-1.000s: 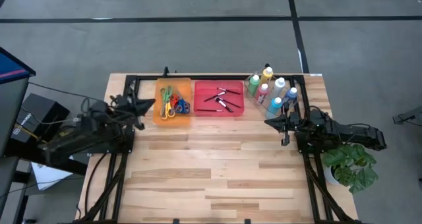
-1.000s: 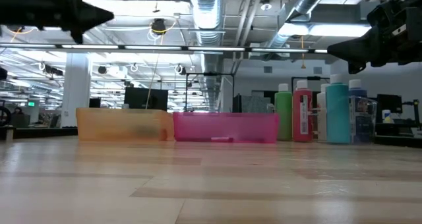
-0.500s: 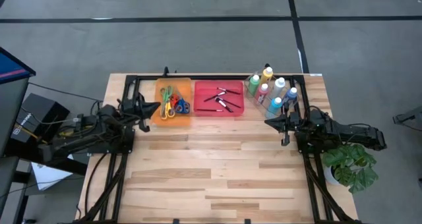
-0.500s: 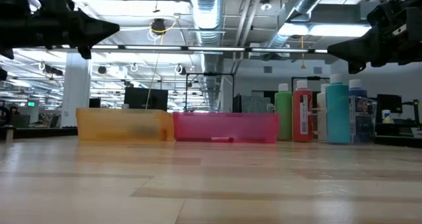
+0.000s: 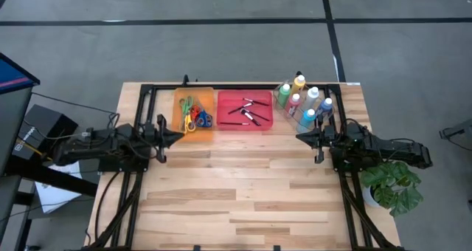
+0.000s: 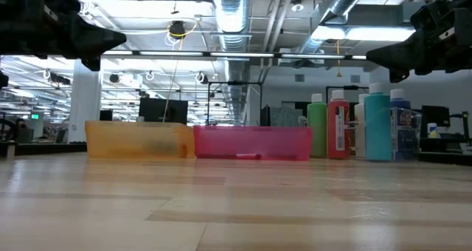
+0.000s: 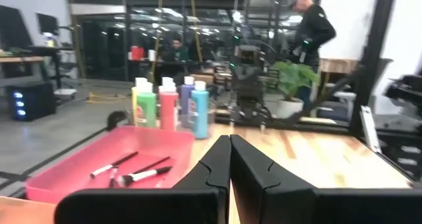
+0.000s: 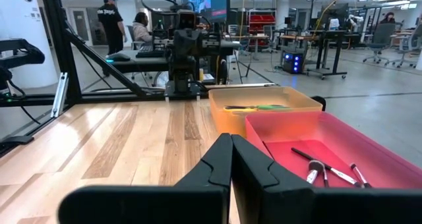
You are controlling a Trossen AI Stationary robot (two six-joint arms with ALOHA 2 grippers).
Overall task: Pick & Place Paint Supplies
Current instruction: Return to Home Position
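Wooden table [image 5: 243, 196], left gripper [image 5: 178, 135], right gripper [image 5: 299, 137] pinched; orange bin [image 8: 225, 116] rim half-hides scissors [image 8: 254, 107]

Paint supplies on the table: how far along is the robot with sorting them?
Looks nearly finished. Done: the scissors lie in the orange bin, the brushes in the pink bin, and the paint bottles stand grouped beside it. In hand: nothing; the left gripper and right gripper are both shut and empty, raised above the table. Left: I see no loose supplies, so probably only parking the arms.
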